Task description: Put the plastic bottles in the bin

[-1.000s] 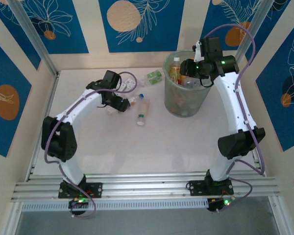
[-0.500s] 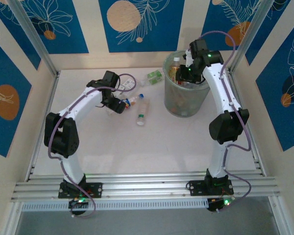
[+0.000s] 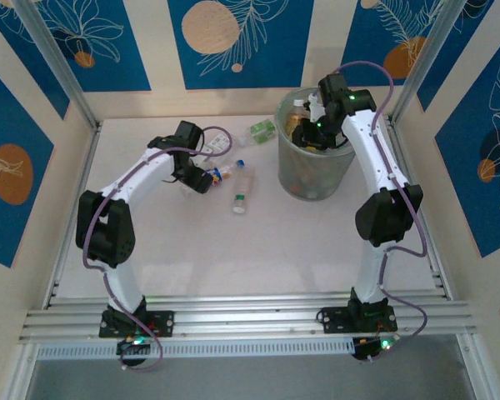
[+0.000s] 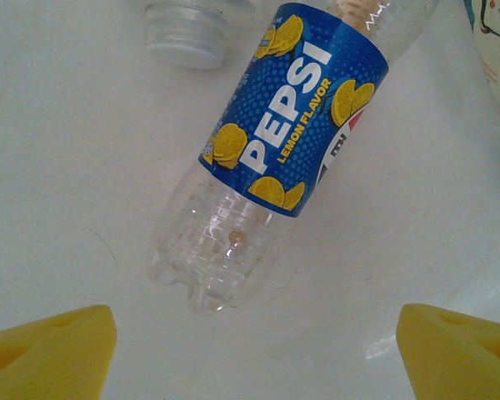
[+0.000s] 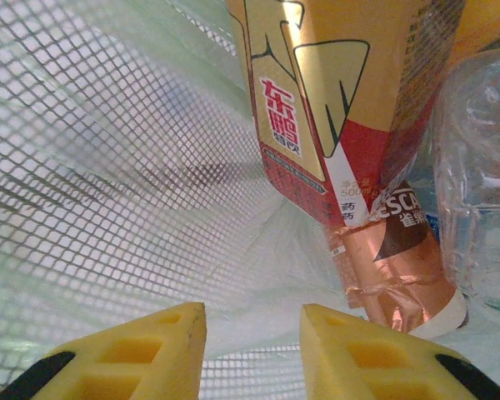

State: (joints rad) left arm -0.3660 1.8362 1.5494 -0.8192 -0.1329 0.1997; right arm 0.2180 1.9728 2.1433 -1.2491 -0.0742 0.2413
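- The left gripper [image 4: 252, 346] hangs low over the white table [image 4: 67, 167]. Its yellow fingers are spread wide, one on either side of the base of a clear plastic bottle with a blue lemon-flavour label [image 4: 292, 142]. Neither pad touches the bottle, so nothing is held.
- The right gripper [image 5: 254, 333] sits inside the mouth of the tall round translucent grey-green plastic bin [image 3: 304, 179]. Its fingers are drawn close together and there is nothing between them.
- Several bottles lie in the bin, among them a gold-and-red labelled bottle [image 5: 317, 92] and a copper-labelled bottle [image 5: 392, 267].
- On the table are a clear bottle with a green band [image 3: 242, 190] and a green-labelled bottle [image 3: 264, 127] just left of the bin.
- Risk, left arm: the blue-labelled bottle lies askew to the fingers and is round and light. We judge that closing on its rounded base could squeeze it out forward.
- A skidding bottle would run toward the white cap [image 4: 186, 33] and the white-labelled bottle [image 4: 493, 46] close by.
- Risk, right arm: it is deep among the bottles, so lifting out carelessly could catch the rim and rock the bin.
- The neck of the blue-labelled bottle is cut off in the wrist view.
- We cannot tell whether the white cap is loose or on a bottle.
- We cannot make out how many bottles the bin holds.
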